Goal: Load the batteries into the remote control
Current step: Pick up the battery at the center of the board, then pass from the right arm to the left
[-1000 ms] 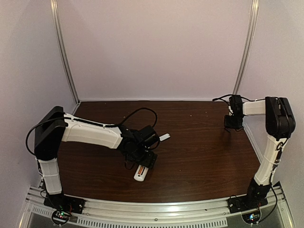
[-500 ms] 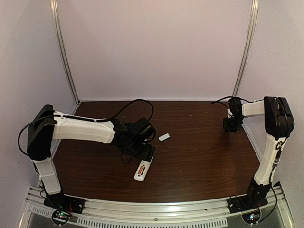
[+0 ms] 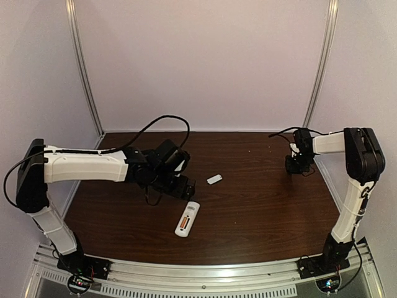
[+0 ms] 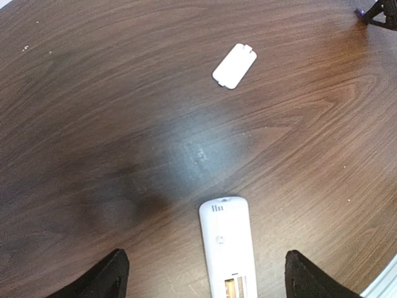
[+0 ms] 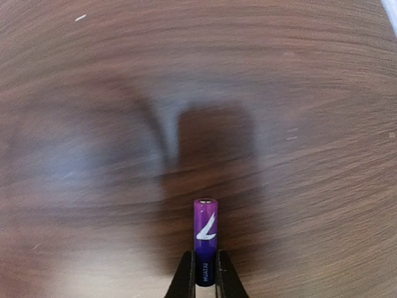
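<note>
Battery (image 5: 205, 239), glossy purple cylinder, clenched in right claw (image 3: 294, 165); left claw (image 3: 184, 188) released.

A dark brown wood-grain counter (image 3: 267, 211) filled the enclosure. Plain, pale lilac walls (image 3: 198, 62) rose behind the counter and on both sides of it. Two slim metal posts (image 3: 84, 74) stood at the counter's far corners. A ribbed aluminium rail (image 3: 205, 277) ran along its near edge. Soft light left a pale sheen on the counter's surface.
</note>
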### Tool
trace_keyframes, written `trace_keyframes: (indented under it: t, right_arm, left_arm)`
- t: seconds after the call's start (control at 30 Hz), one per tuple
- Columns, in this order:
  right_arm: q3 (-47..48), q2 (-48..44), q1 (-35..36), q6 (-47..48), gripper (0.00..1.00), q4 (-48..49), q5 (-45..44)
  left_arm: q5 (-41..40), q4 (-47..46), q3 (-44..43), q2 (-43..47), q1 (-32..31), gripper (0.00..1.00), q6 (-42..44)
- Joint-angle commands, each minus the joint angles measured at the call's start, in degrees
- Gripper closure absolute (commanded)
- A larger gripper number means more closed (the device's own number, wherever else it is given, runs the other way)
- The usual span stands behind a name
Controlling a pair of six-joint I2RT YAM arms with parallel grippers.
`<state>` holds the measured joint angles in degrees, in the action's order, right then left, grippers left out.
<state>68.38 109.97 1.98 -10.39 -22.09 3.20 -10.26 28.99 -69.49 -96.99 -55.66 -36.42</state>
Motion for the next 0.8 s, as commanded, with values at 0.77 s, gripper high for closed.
trace_keyframes:
  t: [0.77]
  right_arm:
    - [-13.05,-25.67,34.17,-21.21,1.00,-0.38,51.46]
  left_arm:
    - [-7.24,-23.90,21.15,28.88,-20.61,0.45,69.89]
